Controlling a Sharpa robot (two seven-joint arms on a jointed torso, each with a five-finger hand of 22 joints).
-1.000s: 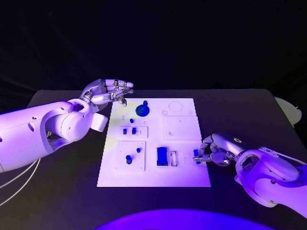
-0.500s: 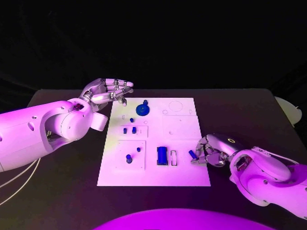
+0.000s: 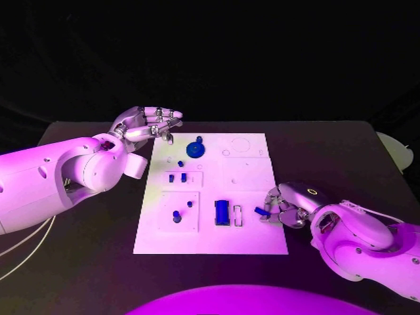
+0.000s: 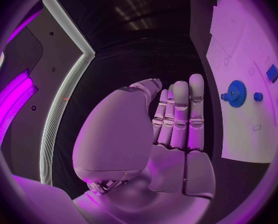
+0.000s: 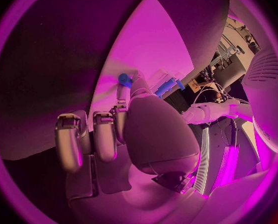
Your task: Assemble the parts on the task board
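The white task board [image 3: 252, 239] lies in the middle of the table. On it sit a blue gear [image 3: 196, 151], a blue rectangular block [image 3: 222, 213] beside a narrow white slot piece [image 3: 237, 216], and several small blue parts such as one [image 3: 177, 217] near the left side. My right hand [image 3: 286, 209] is at the board's right edge and pinches a small blue peg [image 3: 260, 211], tilted, well above the board; the peg's end [image 5: 124, 78] shows at the fingertips. My left hand [image 3: 149, 123] hovers off the board's far left corner with fingers curled in and nothing in them. The gear [image 4: 236, 93] lies to the right of it.
A pale round object [image 3: 396, 152] sits at the table's right edge. Thin cables [image 3: 11, 252] hang off the near left side. Bare black table [image 3: 87, 262] surrounds the board on both sides.
My right hand has shifted slightly left over the board's right edge, and the blue peg in it has tilted. The left hand has not moved.
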